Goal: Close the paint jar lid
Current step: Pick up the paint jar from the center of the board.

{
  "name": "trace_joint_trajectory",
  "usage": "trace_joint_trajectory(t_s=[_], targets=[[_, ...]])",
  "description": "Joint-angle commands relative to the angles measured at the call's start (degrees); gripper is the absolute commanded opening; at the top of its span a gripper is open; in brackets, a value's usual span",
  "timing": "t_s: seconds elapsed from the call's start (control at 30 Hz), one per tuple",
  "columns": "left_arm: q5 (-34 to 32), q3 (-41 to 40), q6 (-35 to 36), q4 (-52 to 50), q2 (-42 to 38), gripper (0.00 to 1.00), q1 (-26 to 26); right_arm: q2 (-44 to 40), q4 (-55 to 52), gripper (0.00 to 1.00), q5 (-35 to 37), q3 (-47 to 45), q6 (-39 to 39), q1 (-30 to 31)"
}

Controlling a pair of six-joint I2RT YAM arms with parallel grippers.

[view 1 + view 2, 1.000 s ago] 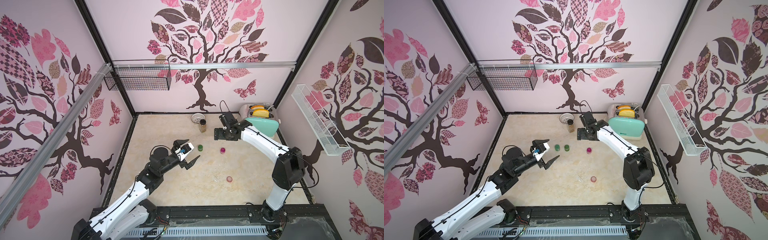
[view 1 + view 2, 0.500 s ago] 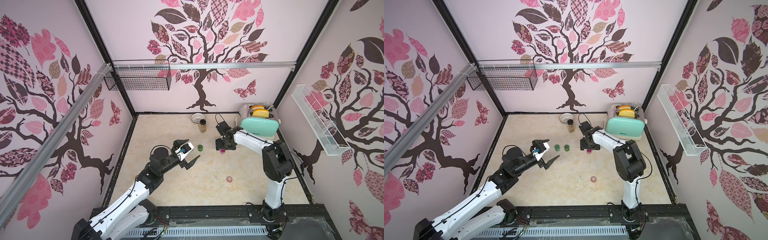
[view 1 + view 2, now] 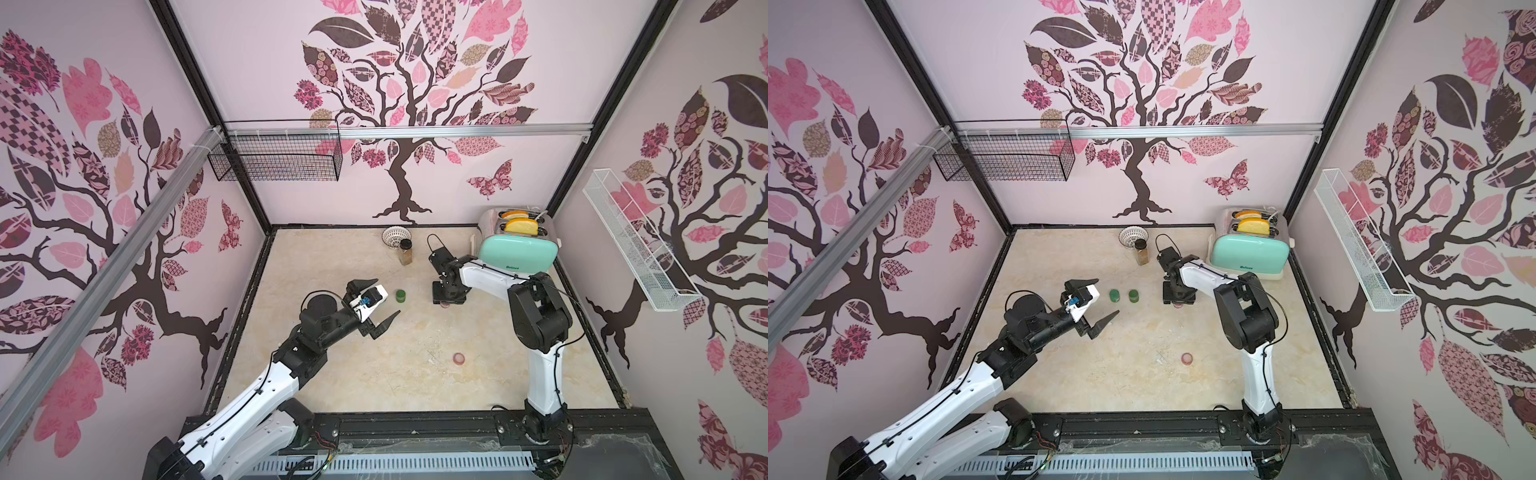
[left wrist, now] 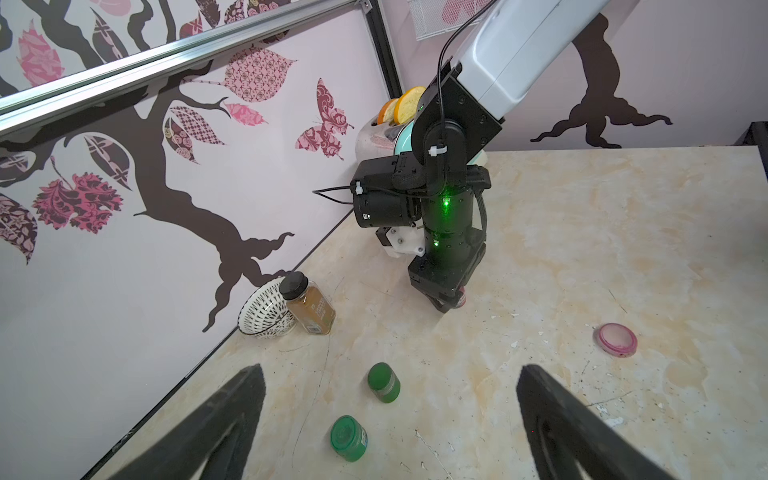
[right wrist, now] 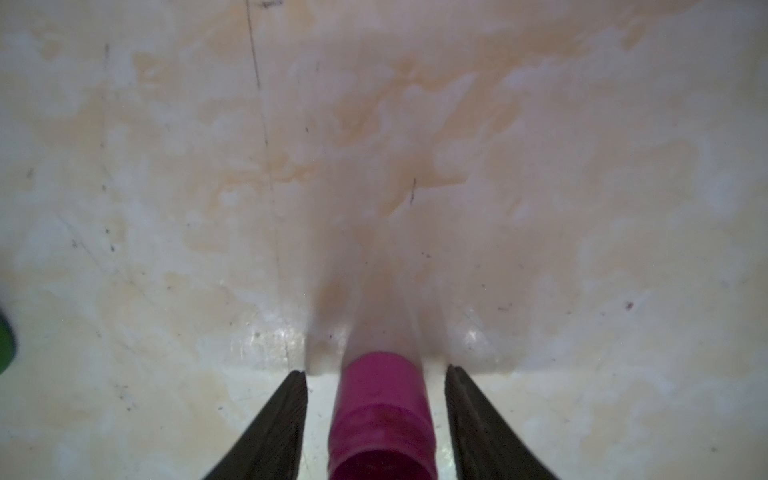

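Your right gripper (image 5: 375,370) has come down astride the jar (image 5: 380,415), jaws apart, not touching yet; close them centred and gently. Left gripper (image 4: 390,370) is wide apart.

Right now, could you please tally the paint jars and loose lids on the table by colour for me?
Green paint jars: 2
Pink paint jar, open: 1
Pink lid, lying loose: 1
Total: 4
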Motion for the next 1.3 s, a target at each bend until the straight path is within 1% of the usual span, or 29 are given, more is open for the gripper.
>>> trace_joint_trajectory(t_s=[0.0,0.33,0.47,0.67,0.7,0.77,0.87,1.0,1.1,1.27], targets=[[-0.3,0.0,-0.1,0.4,0.2,0.98,-0.1,1.0,-0.2,0.52,-0.3,2.5,0.3,-0.2],[-0.3,0.1,-0.2,0.4,0.6,0.98,-0.1,1.5,-0.8,0.38,-0.8,2.3,0.5,-0.2],[-0.2,-0.1,-0.8,0.9,0.7,0.98,-0.1,0.4,-1.7,0.35,-0.8,2.8,0.0,-0.1],[2.1,-0.7,-3.0,2.1,2.2,0.98,-0.1,-6.9,-4.0,0.33,-3.5,2.2,-1.4,-0.1],[2.6,-1.1,-3.8,4.2,2.6,0.98,-0.1,-8.6,-4.7,0.33,-4.3,2.1,-1.8,-0.1],[4.0,-1.6,-4.7,5.4,3.5,0.98,-0.1,-12.2,-6.1,0.32,-6.1,2.0,-2.2,0.2],[7.1,-1.9,-6.3,7.0,4.8,0.98,-0.1,-17.6,-8.6,0.32,-8.3,2.4,-3.1,1.7],[10.3,-2.2,-7.9,9.4,6.7,0.98,-0.1,-23.6,-12.4,0.31,-9.3,4.4,-4.2,6.0],[13.3,-2.4,-7.3,10.5,8.1,0.96,-0.1,-25.5,-15.4,0.31,-9.6,6.8,-4.3,9.1],[15.4,-2.2,-9.1,13.7,11.1,0.94,-0.2,-25.6,-19.4,0.32,-9.4,10.9,-4.0,13.2]])
